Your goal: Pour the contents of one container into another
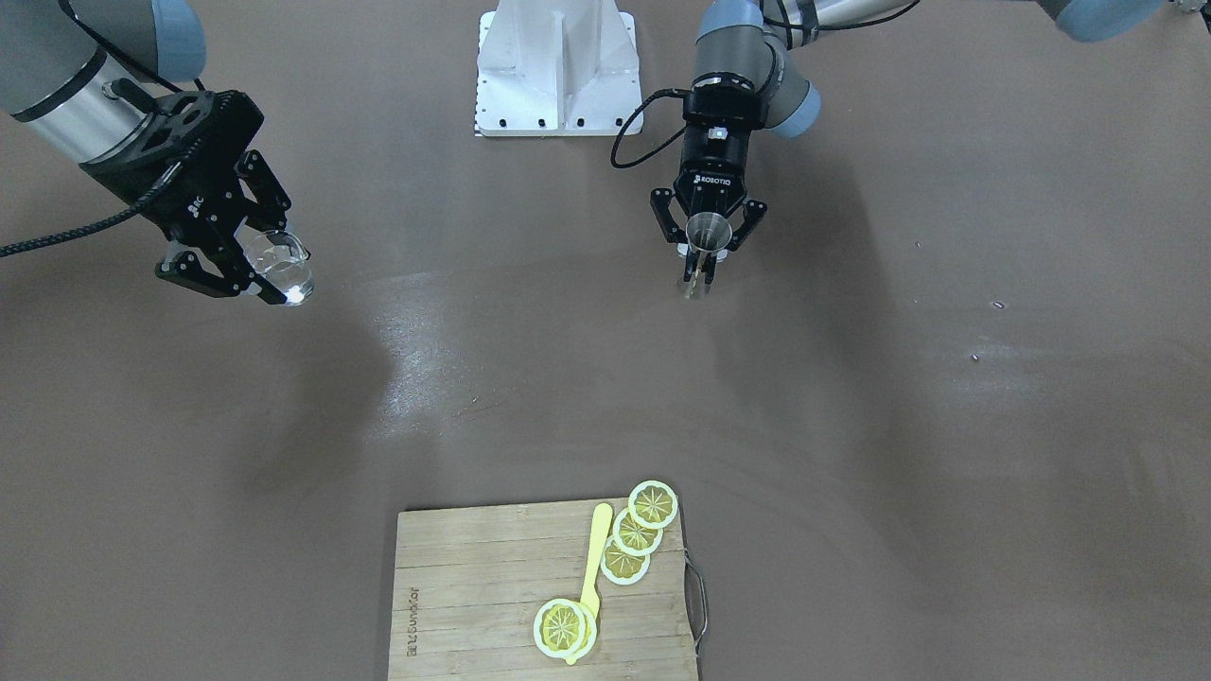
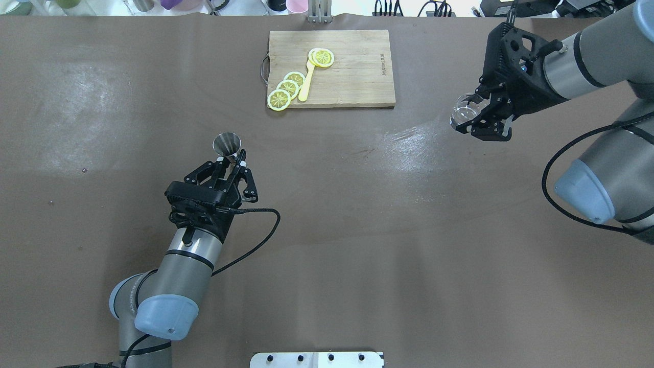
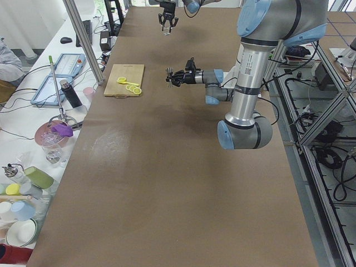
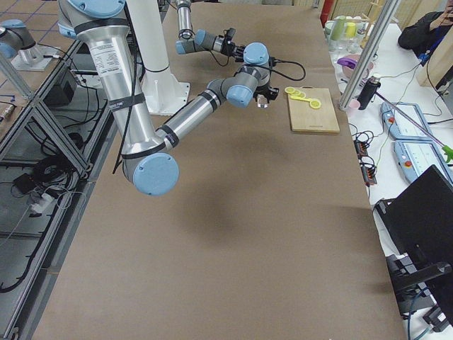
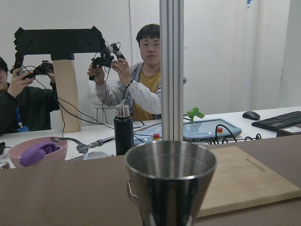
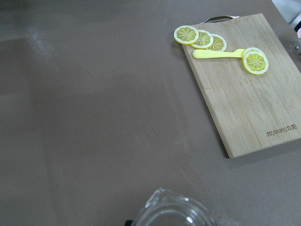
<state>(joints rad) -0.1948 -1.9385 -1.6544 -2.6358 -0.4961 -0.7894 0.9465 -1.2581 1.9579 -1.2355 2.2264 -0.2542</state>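
Tumbler (image 1: pixel 280 259) aloft in right claw (image 1: pixel 274 269)

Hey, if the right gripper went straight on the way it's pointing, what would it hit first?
Probably the bare table beside the cutting board; nothing else shows in that line, though depth is unclear.

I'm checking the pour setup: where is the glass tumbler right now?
In the overhead view the glass tumbler is at the right, held aloft in the right gripper, right of the cutting board and far from the jigger.
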